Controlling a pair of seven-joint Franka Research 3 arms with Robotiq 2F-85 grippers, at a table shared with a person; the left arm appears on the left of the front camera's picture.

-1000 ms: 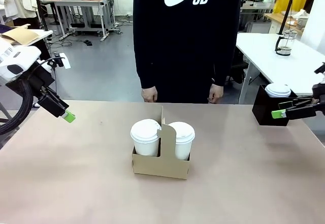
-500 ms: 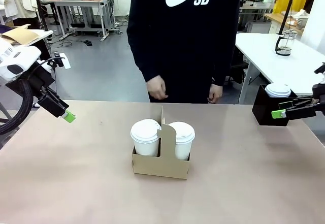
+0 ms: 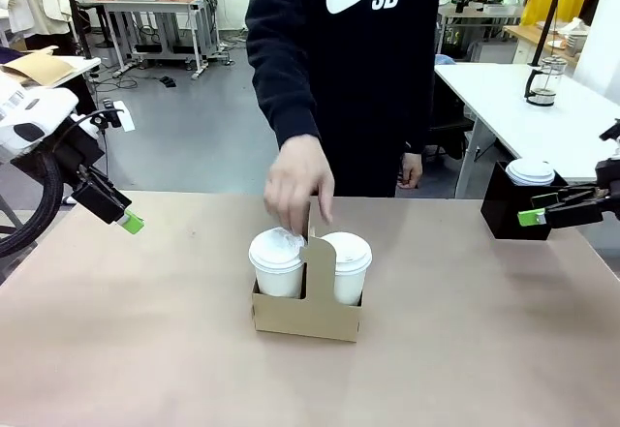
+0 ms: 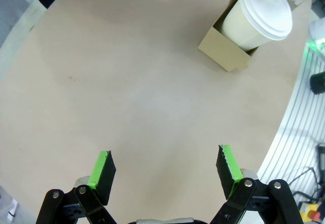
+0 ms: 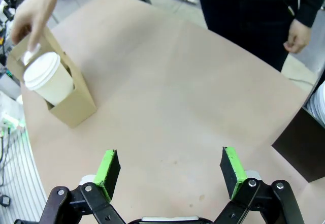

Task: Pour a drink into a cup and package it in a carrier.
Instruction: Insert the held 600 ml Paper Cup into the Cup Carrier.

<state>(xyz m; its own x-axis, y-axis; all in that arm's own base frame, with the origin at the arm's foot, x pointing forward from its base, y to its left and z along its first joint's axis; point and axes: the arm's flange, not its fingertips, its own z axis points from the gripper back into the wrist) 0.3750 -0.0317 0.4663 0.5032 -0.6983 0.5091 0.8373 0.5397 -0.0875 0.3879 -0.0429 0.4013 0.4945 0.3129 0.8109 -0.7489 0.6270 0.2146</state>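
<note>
I see the carrier (image 3: 308,303) mid-bench, handle upright, long axis left-right, two lidded cups (image 3: 278,262) standing inside — person's hand (image 3: 300,183) now down at the handle; both end effectors open, empty.

Your front camera sits on the robot's side, fairly close, facing across the bench (image 3: 145,350) toward the person's side. Each wrist camera looks steeply down along its own claw: the left claw (image 4: 165,169), the right claw (image 5: 170,172), from well above the surface. All three views share the carrier (image 3: 306,313) mid-bench.
</note>
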